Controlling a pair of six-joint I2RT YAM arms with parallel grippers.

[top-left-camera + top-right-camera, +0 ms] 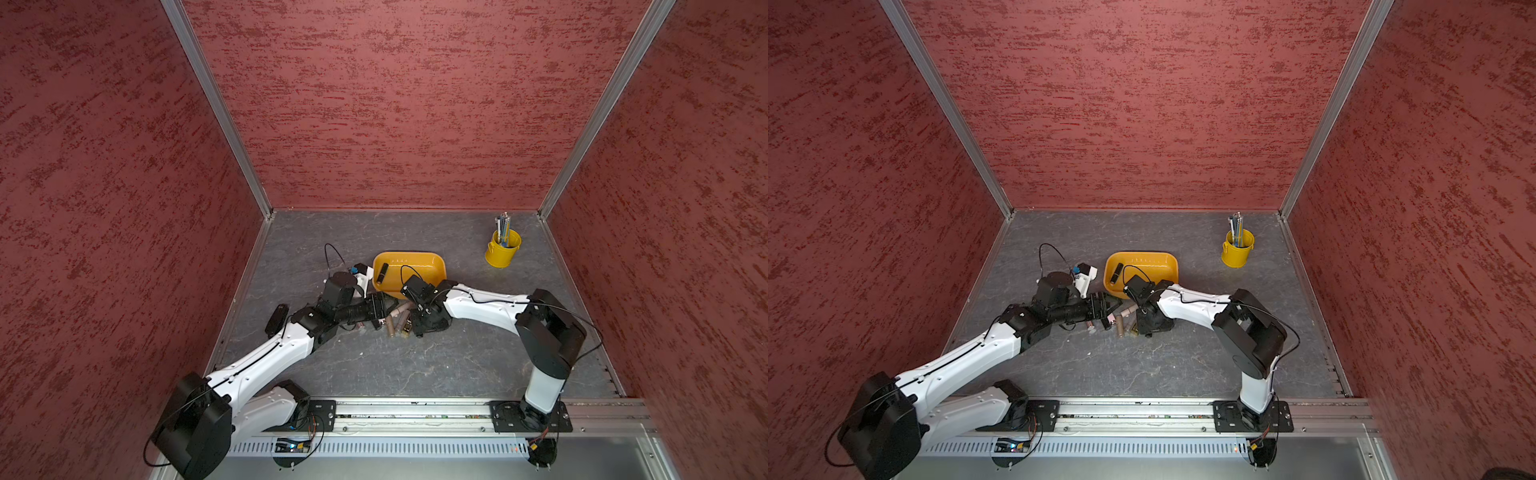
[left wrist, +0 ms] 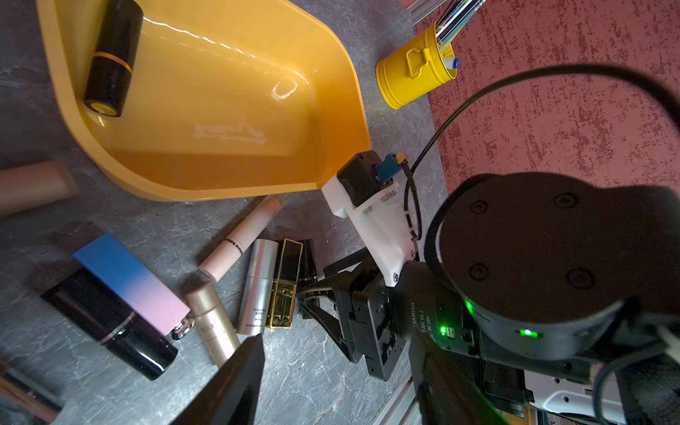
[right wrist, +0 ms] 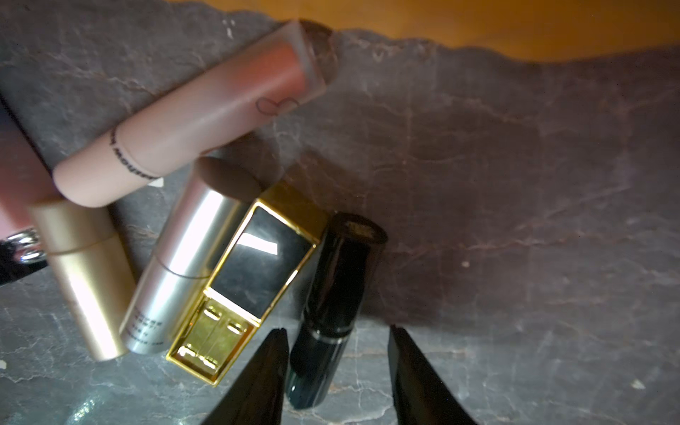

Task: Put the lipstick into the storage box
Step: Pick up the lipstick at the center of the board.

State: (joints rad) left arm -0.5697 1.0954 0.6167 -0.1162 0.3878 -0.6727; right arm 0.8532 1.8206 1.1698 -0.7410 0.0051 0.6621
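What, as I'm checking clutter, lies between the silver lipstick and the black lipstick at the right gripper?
A gold-framed square lipstick, shown in the right wrist view.

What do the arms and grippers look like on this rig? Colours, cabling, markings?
White link shells on left arm and right arm, bulky black joint housings. Black cables loop to the wrist cameras on white mounts. The right gripper has black fingers tapered to points. One black motor block reads DAMIAO, with green LEDs.

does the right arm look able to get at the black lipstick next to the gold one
Probably yes: the right gripper straddles the black lipstick with open jaws; the gold lipstick crowds one side.
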